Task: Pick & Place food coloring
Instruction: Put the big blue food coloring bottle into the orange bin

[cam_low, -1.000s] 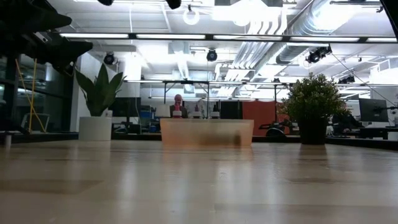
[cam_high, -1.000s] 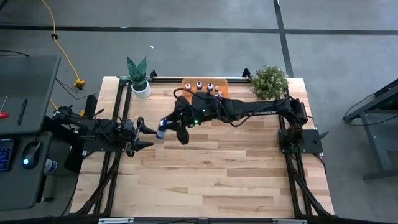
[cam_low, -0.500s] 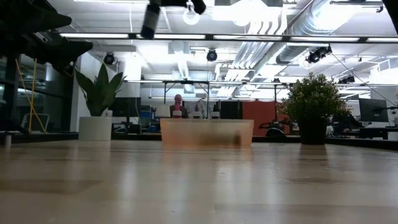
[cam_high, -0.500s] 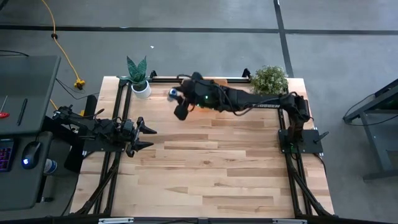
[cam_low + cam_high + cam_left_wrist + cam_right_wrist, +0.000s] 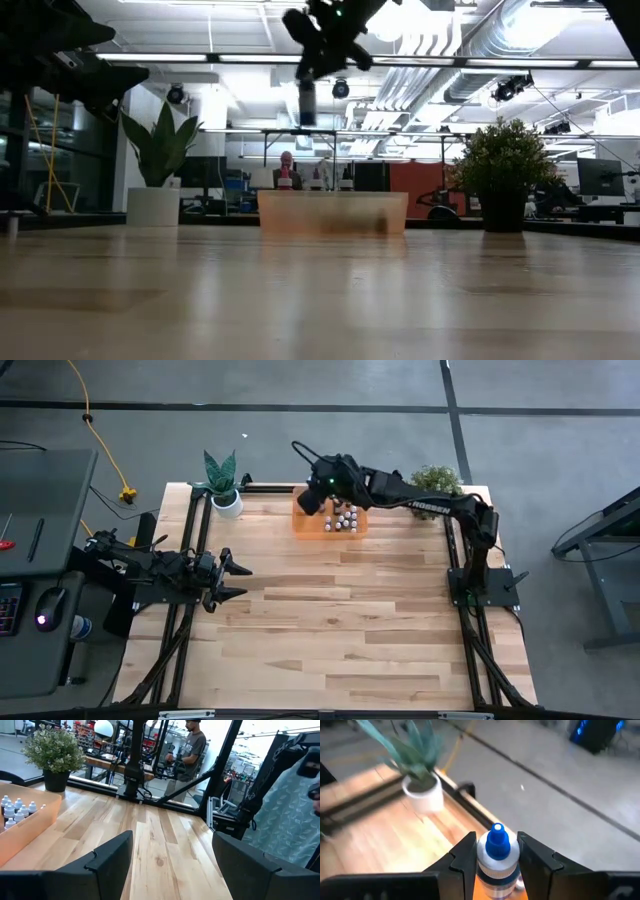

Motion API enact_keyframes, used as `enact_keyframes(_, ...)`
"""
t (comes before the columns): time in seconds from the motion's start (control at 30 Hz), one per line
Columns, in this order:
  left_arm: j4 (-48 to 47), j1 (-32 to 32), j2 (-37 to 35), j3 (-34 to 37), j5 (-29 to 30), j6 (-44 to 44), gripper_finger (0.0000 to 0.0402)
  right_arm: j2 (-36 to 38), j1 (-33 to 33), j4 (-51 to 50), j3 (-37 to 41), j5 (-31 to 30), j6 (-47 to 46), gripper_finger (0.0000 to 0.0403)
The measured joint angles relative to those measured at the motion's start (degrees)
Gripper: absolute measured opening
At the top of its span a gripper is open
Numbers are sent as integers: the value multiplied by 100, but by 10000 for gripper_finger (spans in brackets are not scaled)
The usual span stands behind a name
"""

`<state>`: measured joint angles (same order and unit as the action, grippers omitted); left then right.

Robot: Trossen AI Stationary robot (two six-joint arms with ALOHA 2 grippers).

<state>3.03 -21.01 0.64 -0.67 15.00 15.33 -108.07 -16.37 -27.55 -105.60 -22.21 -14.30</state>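
The right tool [image 5: 497, 857] has travelled from mid-desk, at centre frame of the high view a second ago, to the upper centre, and now hangs above the left part of the orange tray [image 5: 300, 525]. It grips a food coloring bottle [image 5: 496, 855] with a blue cap; in the right wrist view both fingers [image 5: 465, 855] press against the bottle's sides. In the low view the bottle [image 5: 306, 100] hangs upright, well above the tray [image 5: 333, 213]. Judgement: transport is essentially complete; lowering and release remain.

The right arm is stretched from its base at the right edge of the desk [image 5: 350, 630] towards the upper centre, wrist turned down.

More whitish bottles [image 5: 345, 518] already stand in the tray's right part.

The left tool [image 5: 232, 580] waits at the left edge of the desk, its fingers [image 5: 110, 862] spread apart and empty.

Risk noted: a drop from this height could topple the bottle or knock its neighbours.
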Motion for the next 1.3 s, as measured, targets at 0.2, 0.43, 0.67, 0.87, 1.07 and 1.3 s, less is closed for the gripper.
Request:
enact_keyframes(0.2,0,2,2,0,0,0,271,-211,-106,-560,0,244,71,111)
enact_keyframes(0.43,0,1,1,0,0,0,271,-525,-109,-599,2,525,78,111)
enact_keyframes(0.67,0,0,2,0,0,0,271,-513,-83,236,757,596,-46,111)
enact_keyframes(0.87,-1,1,2,0,-1,0,271,-174,-69,1472,1748,297,-94,111)
enact_keyframes(1.07,2,0,2,0,0,0,271,-32,-59,2228,2505,-70,-405,111)
enact_keyframes(1.3,0,0,2,0,0,0,271,-29,-105,2631,2776,-152,-421,111)
